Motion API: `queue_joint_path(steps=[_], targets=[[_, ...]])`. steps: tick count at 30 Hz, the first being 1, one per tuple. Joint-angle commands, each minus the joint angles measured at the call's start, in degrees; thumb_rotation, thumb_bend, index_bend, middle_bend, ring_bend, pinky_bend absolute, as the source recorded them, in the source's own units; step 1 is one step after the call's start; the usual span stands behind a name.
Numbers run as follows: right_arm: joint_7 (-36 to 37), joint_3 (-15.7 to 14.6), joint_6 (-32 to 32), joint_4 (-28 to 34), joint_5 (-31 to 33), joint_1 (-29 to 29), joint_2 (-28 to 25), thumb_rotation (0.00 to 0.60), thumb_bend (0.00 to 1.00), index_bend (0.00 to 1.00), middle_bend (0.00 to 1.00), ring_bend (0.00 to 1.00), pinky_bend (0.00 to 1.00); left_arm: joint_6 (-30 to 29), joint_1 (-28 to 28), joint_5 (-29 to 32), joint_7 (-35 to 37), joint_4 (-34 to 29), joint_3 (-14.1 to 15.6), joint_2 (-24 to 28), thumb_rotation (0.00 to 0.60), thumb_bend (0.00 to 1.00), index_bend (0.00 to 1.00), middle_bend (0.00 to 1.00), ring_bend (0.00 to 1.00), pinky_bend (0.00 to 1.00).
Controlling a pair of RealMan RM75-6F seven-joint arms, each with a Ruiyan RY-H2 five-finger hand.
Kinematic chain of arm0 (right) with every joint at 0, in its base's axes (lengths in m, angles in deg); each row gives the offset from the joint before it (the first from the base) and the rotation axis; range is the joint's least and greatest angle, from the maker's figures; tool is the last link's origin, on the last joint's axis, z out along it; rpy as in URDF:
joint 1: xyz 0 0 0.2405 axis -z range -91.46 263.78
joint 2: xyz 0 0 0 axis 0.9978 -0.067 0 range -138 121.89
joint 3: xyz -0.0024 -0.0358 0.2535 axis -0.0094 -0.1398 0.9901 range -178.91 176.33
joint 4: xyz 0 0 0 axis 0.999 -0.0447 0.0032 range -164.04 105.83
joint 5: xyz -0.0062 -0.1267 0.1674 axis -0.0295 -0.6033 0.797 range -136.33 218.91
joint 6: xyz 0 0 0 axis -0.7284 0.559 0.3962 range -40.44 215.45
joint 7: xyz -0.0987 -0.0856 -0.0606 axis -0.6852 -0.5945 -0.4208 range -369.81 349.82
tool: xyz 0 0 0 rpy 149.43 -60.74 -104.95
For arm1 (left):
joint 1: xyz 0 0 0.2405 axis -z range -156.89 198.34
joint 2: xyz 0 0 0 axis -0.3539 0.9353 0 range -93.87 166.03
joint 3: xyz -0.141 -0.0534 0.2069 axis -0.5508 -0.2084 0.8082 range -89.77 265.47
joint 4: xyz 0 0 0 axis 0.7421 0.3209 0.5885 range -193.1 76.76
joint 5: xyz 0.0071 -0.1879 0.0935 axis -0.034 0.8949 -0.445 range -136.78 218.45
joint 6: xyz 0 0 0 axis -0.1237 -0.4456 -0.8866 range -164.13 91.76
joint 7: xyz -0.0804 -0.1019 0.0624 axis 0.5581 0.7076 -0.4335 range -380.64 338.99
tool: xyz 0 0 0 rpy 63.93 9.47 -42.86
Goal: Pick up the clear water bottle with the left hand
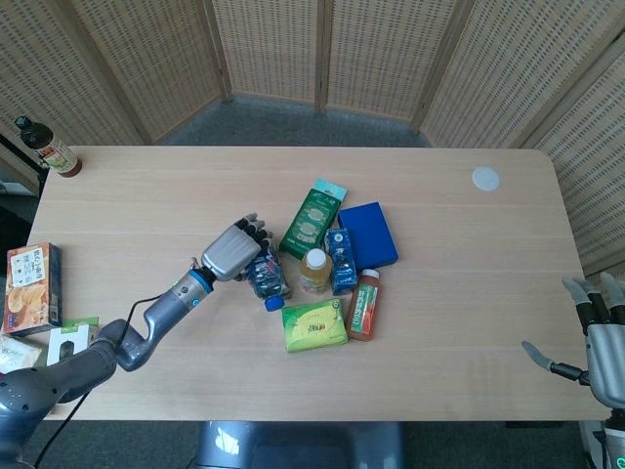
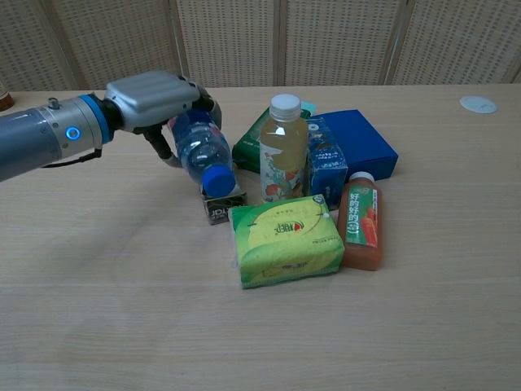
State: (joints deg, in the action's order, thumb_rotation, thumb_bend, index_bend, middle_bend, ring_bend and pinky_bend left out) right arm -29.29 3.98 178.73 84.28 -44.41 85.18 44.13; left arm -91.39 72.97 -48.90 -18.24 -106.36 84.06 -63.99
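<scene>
The clear water bottle (image 2: pixel 201 151) with a blue cap (image 2: pixel 216 180) is tilted, cap end toward the table's front, and raised off the wood. My left hand (image 2: pixel 155 93) grips its lower body, fingers wrapped around it; the same hand (image 1: pixel 232 251) and bottle (image 1: pixel 265 277) show left of the pile in the head view. My right hand (image 1: pixel 598 340) hangs off the table's right edge, fingers apart, holding nothing.
A small dark box (image 2: pixel 221 204) lies under the bottle's cap. Beside it stand a yellow juice bottle (image 2: pixel 284 150), a green packet (image 2: pixel 284 240), an orange bottle (image 2: pixel 361 221), a blue carton (image 2: pixel 326 173), a blue box (image 2: pixel 358 144) and a green pouch (image 1: pixel 312 217). A white lid (image 1: pixel 485 179) lies far right.
</scene>
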Motion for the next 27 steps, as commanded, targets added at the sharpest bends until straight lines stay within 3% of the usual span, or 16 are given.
queue_joint_path(steps=[1, 9, 15, 21, 27], targets=[[0.3, 0.0, -0.6, -0.4, 0.0, -0.4, 0.6, 0.270, 0.17, 0.14, 0.21, 0.00, 0.00, -5.8, -3.3, 2.1, 0.1, -7.9, -2.4, 6.2, 0.600, 0.18, 0.84, 0.89, 0.82, 0.76], [1.4, 0.0, -3.1, -2.9, 0.1, -2.0, 4.0, 0.271, 0.17, 0.14, 0.20, 0.00, 0.00, -15.2, -10.6, 6.6, -8.7, -31.1, -6.5, 23.8, 0.600, 0.17, 0.82, 0.88, 0.82, 0.76], [1.1, 0.4, -4.9, -4.5, -0.4, -3.8, 6.2, 0.274, 0.17, 0.14, 0.21, 0.00, 0.00, -20.0, -15.8, 12.2, -14.6, -45.2, -9.7, 34.5, 0.600, 0.18, 0.82, 0.88, 0.81, 0.75], [2.0, 0.5, -5.7, -5.6, -0.8, -4.7, 7.4, 0.270, 0.17, 0.14, 0.20, 0.00, 0.00, -23.3, -18.9, 14.6, -15.3, -51.7, -11.8, 40.1, 0.600, 0.17, 0.84, 0.88, 0.81, 0.75], [3.9, -0.2, -5.0, -6.9, -1.7, -4.1, 7.9, 0.272, 0.17, 0.14, 0.21, 0.00, 0.00, -22.4, -19.3, 15.8, -17.1, -54.2, -12.1, 41.6, 0.600, 0.16, 0.84, 0.88, 0.81, 0.75]])
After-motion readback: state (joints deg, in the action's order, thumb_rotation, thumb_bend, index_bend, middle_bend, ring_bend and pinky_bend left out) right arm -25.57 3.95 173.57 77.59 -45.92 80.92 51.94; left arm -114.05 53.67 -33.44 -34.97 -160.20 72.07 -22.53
